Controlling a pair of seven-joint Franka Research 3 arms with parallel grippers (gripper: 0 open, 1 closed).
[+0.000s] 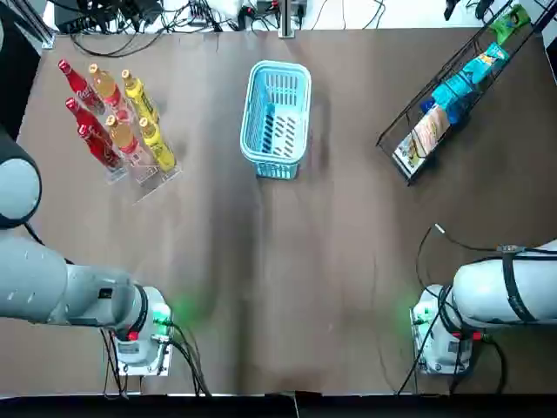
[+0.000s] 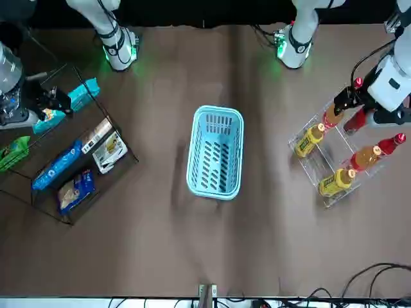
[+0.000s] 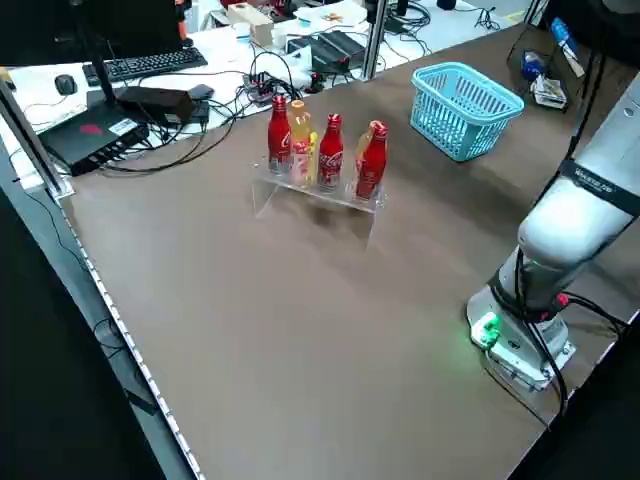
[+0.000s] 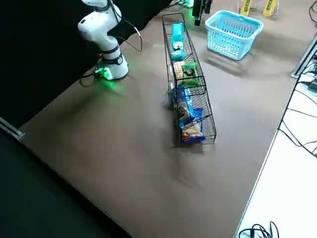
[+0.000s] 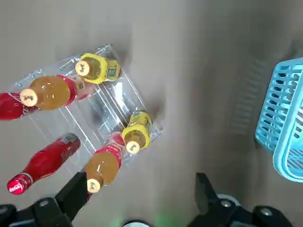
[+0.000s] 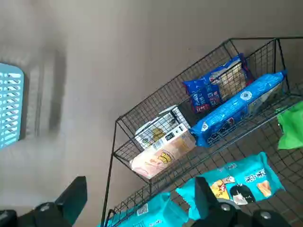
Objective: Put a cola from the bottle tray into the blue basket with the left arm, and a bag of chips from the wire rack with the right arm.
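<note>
Two grippers hang empty over their targets, jaws spread wide. We see the left gripper (image 5: 139, 198) above the tray (image 5: 111, 101) on the table's left, where three red colas (image 1: 88, 117) lean in a row beside orange and yellow drinks. The nearest cola (image 5: 45, 161) sits just off one fingertip. The right gripper (image 6: 137, 198) hovers over the rack (image 6: 156, 93) on the table's right, with a teal bag (image 6: 236, 182) closest beneath it. The basket (image 1: 277, 165) stands between the two, well apart from both.

We judge the cola stiff, smooth and fairly heavy, so likely to slip. A firm hold across the body below the neck looks safest, lifting along the bottle's lean. The chips should be light, soft and easily crushed. A gentle pinch on a top seam or a slack edge suits them better than a squeeze across the middle.

Only gripper fingertips show in the top view. One cola is cut off at the left wrist view's edge. We cannot read the bags' labels, nor tell which holds chips.
</note>
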